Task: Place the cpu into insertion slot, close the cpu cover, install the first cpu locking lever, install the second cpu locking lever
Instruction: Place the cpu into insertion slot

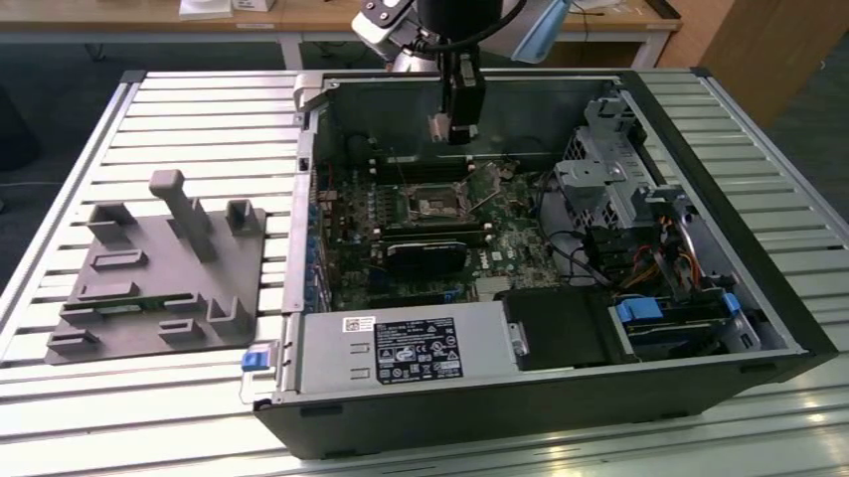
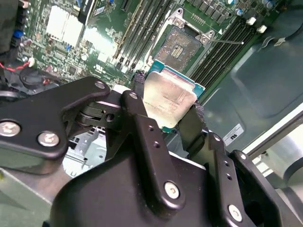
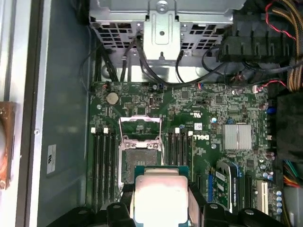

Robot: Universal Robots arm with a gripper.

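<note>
My gripper hangs inside the open computer case, above the back edge of the motherboard. It is shut on the cpu, a flat silver-topped chip with a green rim, pinched by its edges between the two black fingers. The first wrist view has the cpu hovering just short of the insertion slot, a dark square socket that lies bare. The cpu cover, a thin silver frame, stands swung up at the slot's far side. A thin locking lever sticks out beside the insertion slot.
Long black memory slots flank the socket. A black card lies in front of it. A drive cage with cables fills the case's right side, and a power supply the front. A grey fixture plate sits on the table at the exterior view's left.
</note>
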